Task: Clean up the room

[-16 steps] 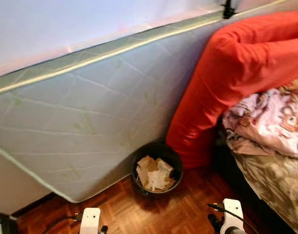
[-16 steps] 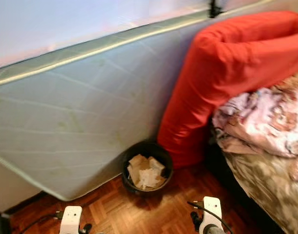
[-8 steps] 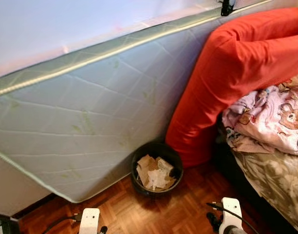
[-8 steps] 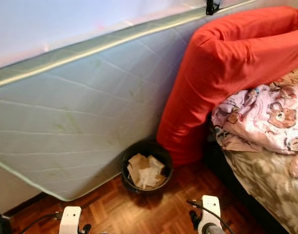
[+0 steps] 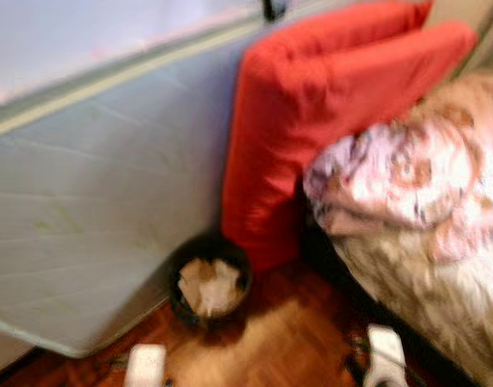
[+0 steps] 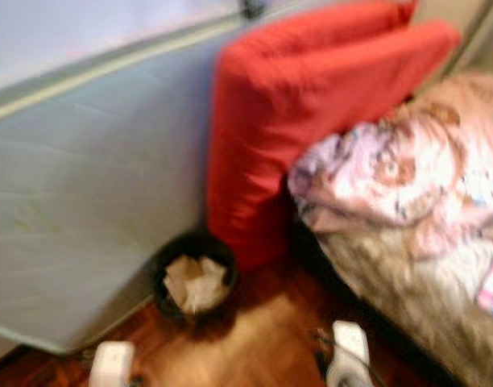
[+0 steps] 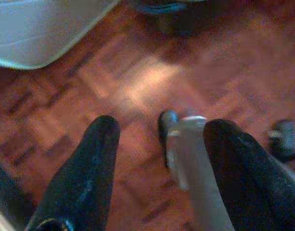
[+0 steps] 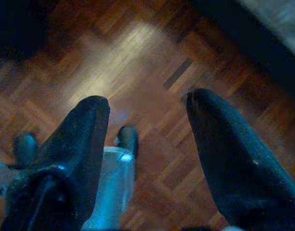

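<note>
Parquet flooring of reddish-brown wood fills the nearest part of a motion-blurred bedroom scene, with the robot's two white wrist housings at the bottom edge of the head camera's view. Both arms hang low over the floor: the left gripper has its two black fingers spread apart with nothing between them, and the right gripper likewise holds its fingers wide apart and empty, bare parquet visible through each gap. Just beyond, a round black wastebasket stands on the floor, holding crumpled pale paper. The basket sits touching or just beside the lower edge of a grey-white quilted mattress that leans upright on its long side against the wall to the robot's left. Immediately to the basket's right, a large red cushion stands on end between the mattress and the bed, its upper part folding over toward the right. On the robot's right, a bed with a brownish patterned cover carries a bunched pink and white printed blanket, which rests against the red cushion. Farthest back, a pale wall rises above the mattress's green-trimmed top edge.
</note>
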{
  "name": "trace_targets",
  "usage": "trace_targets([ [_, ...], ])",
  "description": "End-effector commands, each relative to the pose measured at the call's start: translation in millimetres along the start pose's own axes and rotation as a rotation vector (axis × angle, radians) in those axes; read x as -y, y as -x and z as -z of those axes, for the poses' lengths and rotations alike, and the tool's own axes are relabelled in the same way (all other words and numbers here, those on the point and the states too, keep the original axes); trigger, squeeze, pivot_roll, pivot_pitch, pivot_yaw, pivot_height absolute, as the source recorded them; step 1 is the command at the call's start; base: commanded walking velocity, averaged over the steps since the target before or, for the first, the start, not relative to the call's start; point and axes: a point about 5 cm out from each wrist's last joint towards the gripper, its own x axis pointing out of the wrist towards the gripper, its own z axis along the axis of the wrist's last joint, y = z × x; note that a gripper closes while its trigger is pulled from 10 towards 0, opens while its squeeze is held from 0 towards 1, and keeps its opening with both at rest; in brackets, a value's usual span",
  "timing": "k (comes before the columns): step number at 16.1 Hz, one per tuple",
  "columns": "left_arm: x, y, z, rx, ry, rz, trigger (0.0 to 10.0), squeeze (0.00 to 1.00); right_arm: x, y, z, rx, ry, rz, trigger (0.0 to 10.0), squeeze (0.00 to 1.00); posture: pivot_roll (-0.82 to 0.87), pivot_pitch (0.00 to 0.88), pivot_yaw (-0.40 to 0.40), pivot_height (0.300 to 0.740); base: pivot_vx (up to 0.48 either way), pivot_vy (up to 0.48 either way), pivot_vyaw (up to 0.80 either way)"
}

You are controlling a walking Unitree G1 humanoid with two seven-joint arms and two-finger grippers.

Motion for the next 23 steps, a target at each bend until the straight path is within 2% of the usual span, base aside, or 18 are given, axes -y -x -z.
trace_targets([
  [1,-9.3,2.1,8,-0.035,-0.015,-0.019,10.0,0.00,-5.7,-0.5,2,-0.007,-0.003,-0.012,10.0,0.00,0.05,0.133,-0.032,0.740,0.000,-0.364,0.00],
  [6,-7.2,1.4,7,-0.035,-0.007,-0.014,10.0,0.00,-5.7,-0.9,1,-0.005,-0.001,-0.011,10.0,0.00,0.03,0.141,-0.031,0.740,0.000,-0.355,0.00],
  [10,-1.8,3.4,14,-0.047,-0.011,-0.007,10.0,0.00,-5.8,-1.0,0,0.000,-0.003,-0.009,10.0,0.00,0.03,0.139,-0.028,0.740,0.000,-0.350,0.00],
  [12,-5.5,2.6,11,-0.048,-0.009,-0.010,10.0,0.00,-5.4,-1.0,0,-0.004,-0.010,-0.002,10.0,0.00,0.03,0.138,-0.028,0.740,0.000,-0.352,0.00],
  [19,-13.0,3.3,14,-0.068,-0.013,-0.022,10.0,0.00,-5.5,-0.9,2,-0.018,0.006,-0.009,10.0,0.00,0.03,0.121,-0.025,0.740,0.000,-0.319,-0.70],
  [23,-14.5,2.8,12,-0.063,-0.006,-0.029,10.0,0.00,-5.8,-0.9,2,-0.018,0.003,-0.005,10.0,0.00,0.03,0.126,-0.025,0.740,0.000,0.000,-0.69],
])
